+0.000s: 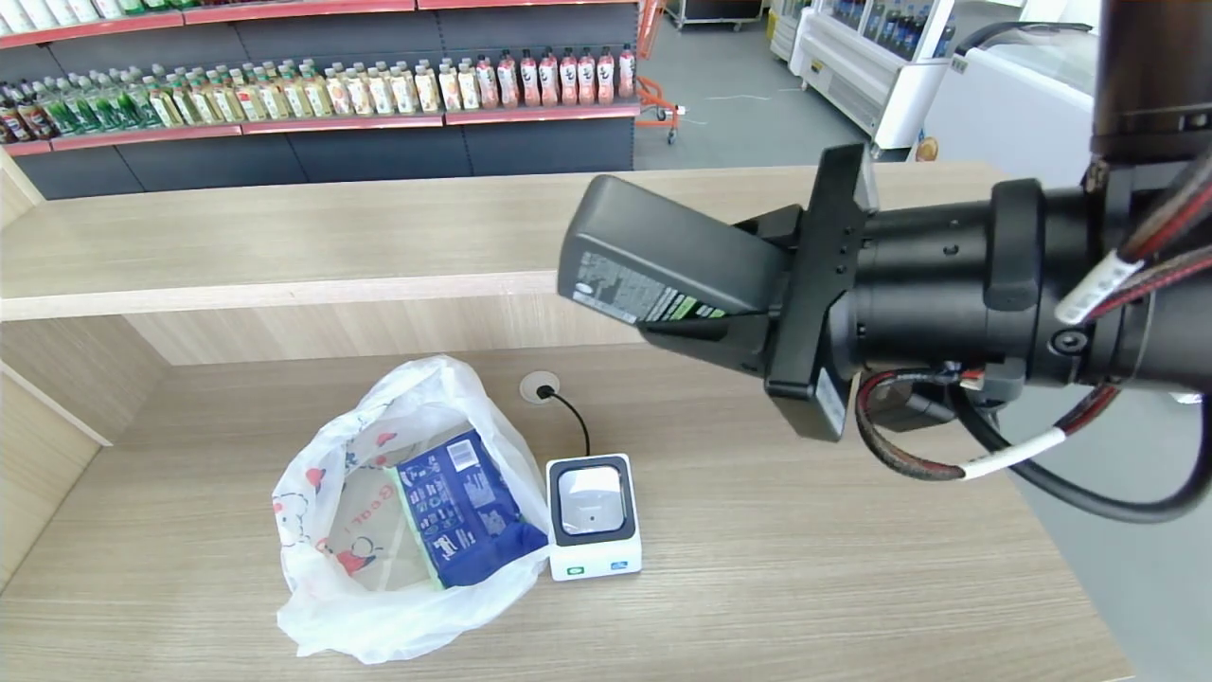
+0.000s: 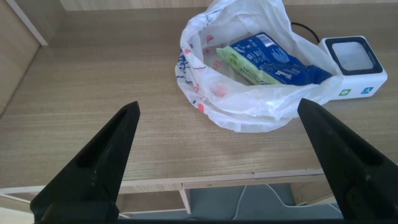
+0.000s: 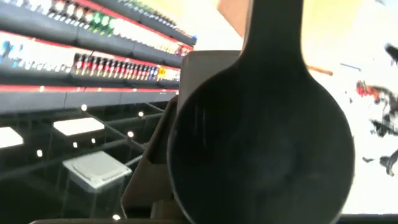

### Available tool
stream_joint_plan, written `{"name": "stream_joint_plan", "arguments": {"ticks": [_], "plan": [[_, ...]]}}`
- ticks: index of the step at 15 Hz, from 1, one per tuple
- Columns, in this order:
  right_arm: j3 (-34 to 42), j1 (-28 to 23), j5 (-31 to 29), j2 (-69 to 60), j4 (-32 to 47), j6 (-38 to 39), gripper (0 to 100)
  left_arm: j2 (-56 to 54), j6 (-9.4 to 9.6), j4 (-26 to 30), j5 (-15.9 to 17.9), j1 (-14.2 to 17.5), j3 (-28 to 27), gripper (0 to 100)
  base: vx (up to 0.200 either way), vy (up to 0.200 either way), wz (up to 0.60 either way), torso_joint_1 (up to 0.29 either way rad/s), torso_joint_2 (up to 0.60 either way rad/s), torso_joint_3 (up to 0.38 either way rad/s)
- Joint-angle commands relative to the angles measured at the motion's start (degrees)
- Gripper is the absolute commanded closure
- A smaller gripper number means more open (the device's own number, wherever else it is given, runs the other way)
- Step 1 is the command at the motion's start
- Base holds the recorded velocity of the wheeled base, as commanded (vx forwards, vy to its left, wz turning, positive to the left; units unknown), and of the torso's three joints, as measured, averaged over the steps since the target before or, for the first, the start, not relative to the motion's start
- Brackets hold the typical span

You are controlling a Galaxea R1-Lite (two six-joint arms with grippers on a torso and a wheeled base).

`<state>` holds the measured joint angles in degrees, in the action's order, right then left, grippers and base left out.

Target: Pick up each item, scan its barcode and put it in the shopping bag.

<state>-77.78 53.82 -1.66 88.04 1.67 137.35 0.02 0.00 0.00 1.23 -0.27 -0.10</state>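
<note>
My right gripper [image 1: 684,314] is raised high above the counter, shut on a black package [image 1: 663,248] with a printed label on its underside. The same black package [image 3: 261,143] looms dark and rounded in the right wrist view. On the counter below lies a white shopping bag [image 1: 322,559] with its mouth open, and a blue packet [image 1: 466,507] rests inside it. A white barcode scanner [image 1: 593,516] stands just right of the bag. My left gripper [image 2: 219,107] hangs open over the counter's front edge, short of the shopping bag [image 2: 249,102], holding nothing.
The scanner's black cable [image 1: 573,417] runs back to a grommet [image 1: 540,387] in the counter. A raised wooden ledge [image 1: 284,246] borders the far side and a side wall [image 1: 47,398] the left. Bare counter lies right of the scanner. Shelves of bottles [image 1: 331,90] stand behind.
</note>
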Motion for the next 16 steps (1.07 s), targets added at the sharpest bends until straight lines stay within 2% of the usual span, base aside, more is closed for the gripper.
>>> {"name": "stream_joint_plan", "arguments": {"ticks": [1, 4, 6, 11, 14, 16], "plan": [[5.2, -4.2, -0.1, -3.1, -3.5, -5.9, 100, 0.0, 0.00, 0.0, 0.0, 0.0, 0.0, 0, 0.000, 0.000, 0.00, 0.000, 0.00, 0.000], [15.1, -9.3, 0.5, -5.3, -18.9, -25.0, 100, 0.0, 0.00, 0.0, 0.0, 0.0, 0.0, 0, 0.000, 0.000, 0.00, 0.000, 0.00, 0.000], [18.6, -10.2, 2.1, -6.5, -27.9, -32.4, 100, 0.0, 0.00, 0.0, 0.0, 0.0, 0.0, 0, 0.000, 0.000, 0.00, 0.000, 0.00, 0.000], [27.2, -10.4, 4.0, -9.4, -37.6, -33.4, 100, 0.0, 0.00, 0.0, 0.0, -0.1, 0.0, 0, 0.000, 0.000, 0.00, 0.000, 0.00, 0.000], [39.2, -10.0, 6.6, -8.4, -53.7, -38.7, 100, 0.0, 0.00, 0.0, 0.0, 0.0, 0.0, 0, 0.000, 0.000, 0.00, 0.000, 0.00, 0.000], [43.4, -10.6, 10.7, -7.4, -58.4, -41.9, 100, 0.0, 0.00, 0.0, 0.0, 0.0, 0.0, 0, 0.000, 0.000, 0.00, 0.000, 0.00, 0.000]]}}
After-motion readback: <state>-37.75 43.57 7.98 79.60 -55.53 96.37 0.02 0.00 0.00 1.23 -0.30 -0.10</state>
